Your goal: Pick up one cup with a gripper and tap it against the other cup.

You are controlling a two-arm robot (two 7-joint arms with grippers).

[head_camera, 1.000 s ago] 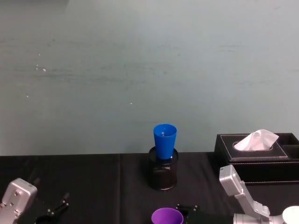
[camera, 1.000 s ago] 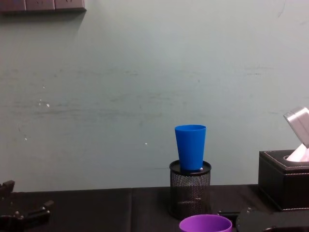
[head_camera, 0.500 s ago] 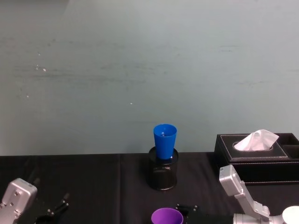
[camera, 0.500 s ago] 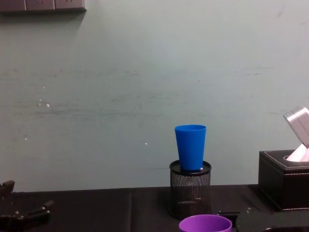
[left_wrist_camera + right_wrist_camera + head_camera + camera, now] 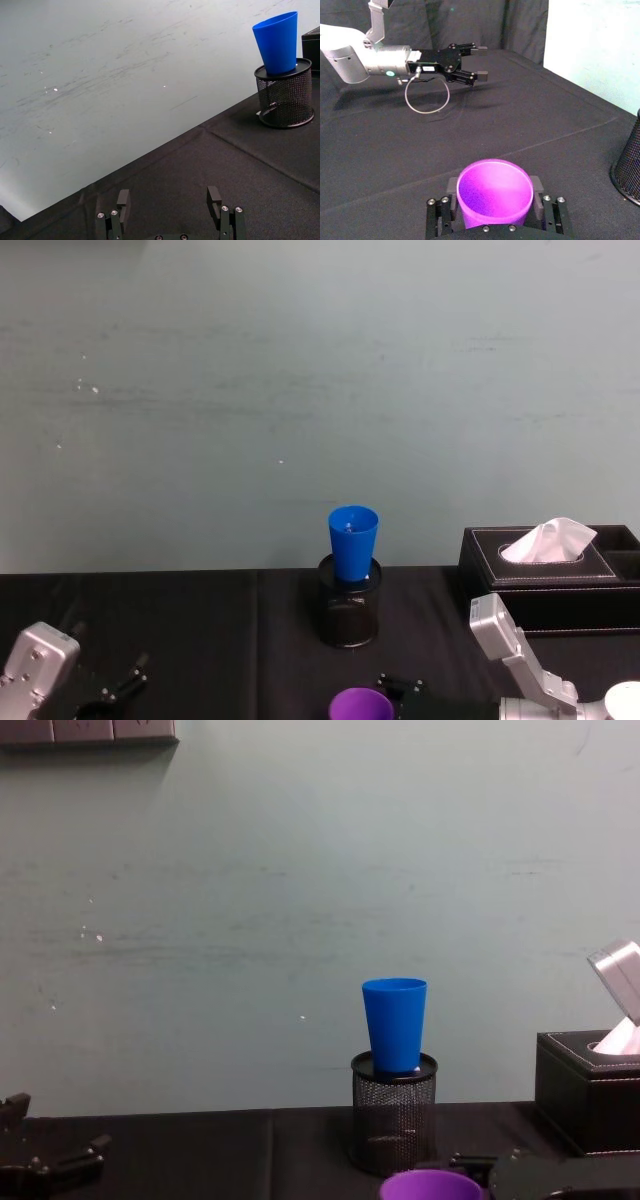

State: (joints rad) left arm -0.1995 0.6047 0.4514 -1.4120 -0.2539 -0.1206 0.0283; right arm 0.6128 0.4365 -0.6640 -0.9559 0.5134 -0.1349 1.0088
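The right gripper [image 5: 495,212] has its jaws opening around the purple cup [image 5: 494,192], low over the black worktop [image 5: 470,130]. The blue cup [image 5: 394,1023] stands on the mesh pen holder [image 5: 394,1112] beyond. Thin smooth plastic looks light and slippery; gripping mid-wall seems wise. The left gripper [image 5: 171,210] hangs open, empty.

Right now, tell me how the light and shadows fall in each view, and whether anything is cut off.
Head view: even light on the pale wall, the purple cup cut by the bottom edge. Chest view: flat light, the blue cup crisp. Left wrist view: the wall glares bright, the horizon tilted. Right wrist view: the left gripper casts a soft shadow on the black cloth.
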